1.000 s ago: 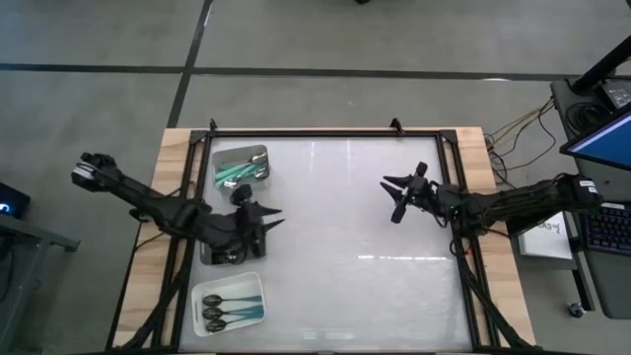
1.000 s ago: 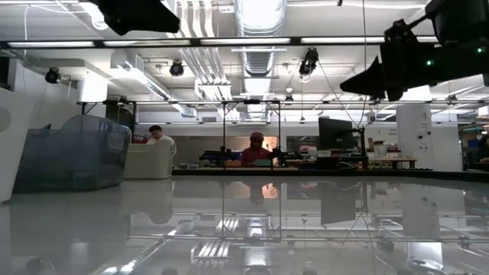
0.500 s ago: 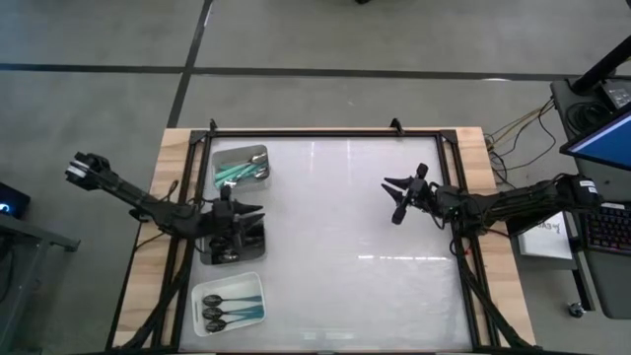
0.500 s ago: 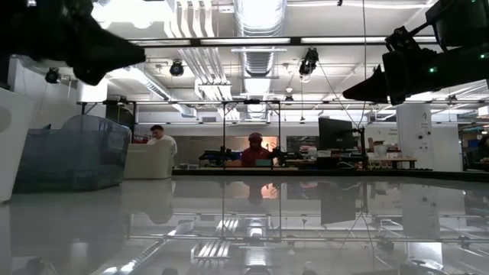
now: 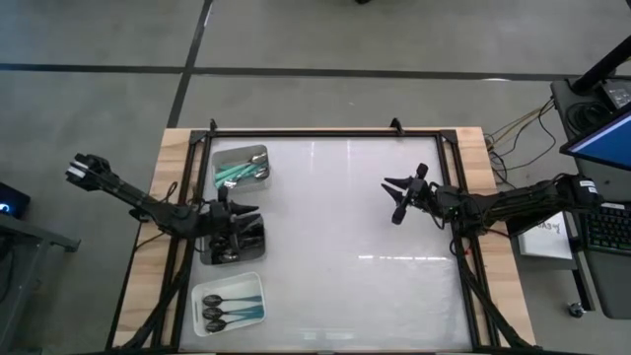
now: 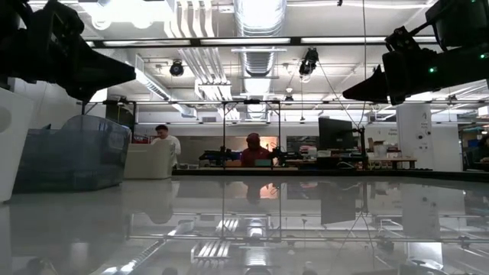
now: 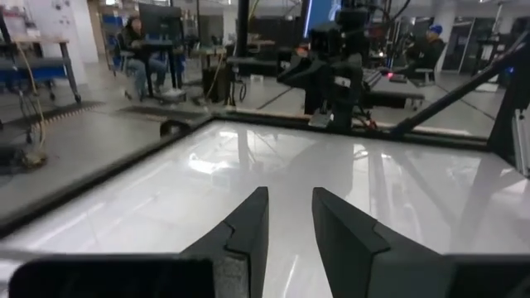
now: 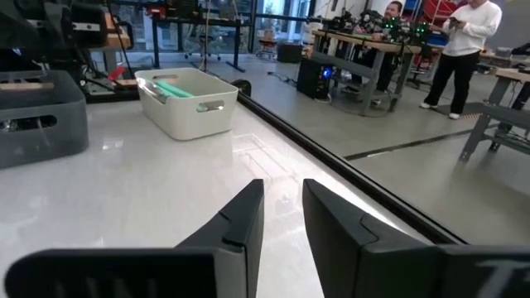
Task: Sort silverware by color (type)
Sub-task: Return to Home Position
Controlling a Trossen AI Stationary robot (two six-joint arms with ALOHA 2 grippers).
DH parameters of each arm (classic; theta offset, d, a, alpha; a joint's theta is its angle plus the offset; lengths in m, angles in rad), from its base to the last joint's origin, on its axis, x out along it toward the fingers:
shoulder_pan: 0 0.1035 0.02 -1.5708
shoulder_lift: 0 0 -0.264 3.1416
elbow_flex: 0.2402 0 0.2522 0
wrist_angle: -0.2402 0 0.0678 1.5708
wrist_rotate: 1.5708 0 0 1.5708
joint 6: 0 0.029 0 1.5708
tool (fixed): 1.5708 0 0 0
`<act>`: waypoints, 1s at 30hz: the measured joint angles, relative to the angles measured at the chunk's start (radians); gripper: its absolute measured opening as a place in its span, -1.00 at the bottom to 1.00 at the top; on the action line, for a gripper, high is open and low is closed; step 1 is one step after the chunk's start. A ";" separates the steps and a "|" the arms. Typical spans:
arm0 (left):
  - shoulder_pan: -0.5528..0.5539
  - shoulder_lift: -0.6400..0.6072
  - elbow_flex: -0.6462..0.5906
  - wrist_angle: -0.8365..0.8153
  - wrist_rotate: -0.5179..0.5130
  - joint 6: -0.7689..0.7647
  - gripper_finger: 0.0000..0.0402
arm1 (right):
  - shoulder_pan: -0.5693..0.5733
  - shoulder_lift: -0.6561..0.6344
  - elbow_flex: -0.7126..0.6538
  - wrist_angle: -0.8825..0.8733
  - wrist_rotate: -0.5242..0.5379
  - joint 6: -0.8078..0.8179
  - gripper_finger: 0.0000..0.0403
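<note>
The silverware lies sorted in trays at the table's left side. Teal-handled spoons (image 5: pixel 235 170) fill the far white tray (image 5: pixel 258 156). Teal-handled spoons (image 5: pixel 225 312) lie in the near white tray (image 5: pixel 254 286). Between them stands a grey tray (image 5: pixel 237 252), partly hidden under my left arm. My left gripper (image 5: pixel 252 210) hangs level over that tray's far right corner, open, with nothing between its fingers (image 7: pixel 290 194). My right gripper (image 5: pixel 392 199) hovers level above the table's right half, open and holding nothing (image 8: pixel 281 186).
A black frame (image 5: pixel 325 131) borders the glossy white tabletop (image 5: pixel 335 276). Free room lies between the two grippers. People stand and sit at benches in the room beyond the table (image 6: pixel 252 149).
My left gripper has drawn back toward the table's left edge and sunk, tipping from a downward slant to level; it now hangs over the grey tray.
</note>
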 joint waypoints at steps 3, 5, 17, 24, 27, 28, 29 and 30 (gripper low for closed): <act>0.000 0.020 0.000 -0.025 0.001 -0.065 -0.61 | 0.000 0.000 0.000 0.000 0.000 0.000 -0.64; 0.000 0.041 0.000 -0.034 0.001 -0.123 -0.61 | 0.000 0.000 0.000 0.000 0.000 0.000 -0.64; 0.013 -0.319 -0.004 -0.571 -0.175 -0.198 -0.61 | 0.000 0.002 0.000 0.000 0.000 0.000 -0.57; 0.055 -0.476 -0.004 -0.586 -0.246 -0.022 -0.61 | 0.000 0.002 0.000 -0.001 0.000 0.000 -0.60; 0.058 -0.521 -0.004 -0.585 -0.236 -0.027 -0.61 | 0.000 0.002 0.000 -0.001 0.000 0.000 -0.62; 0.058 -0.534 -0.004 -0.584 -0.229 -0.036 -0.61 | 0.000 0.002 0.000 -0.001 0.000 0.000 -0.63; 0.058 -0.547 -0.004 -0.584 -0.228 -0.045 -0.61 | 0.000 0.002 0.000 -0.001 0.000 0.000 -0.64; 0.058 -0.561 -0.004 -0.584 -0.225 -0.053 -0.61 | 0.000 0.002 0.000 -0.001 0.000 0.000 -0.64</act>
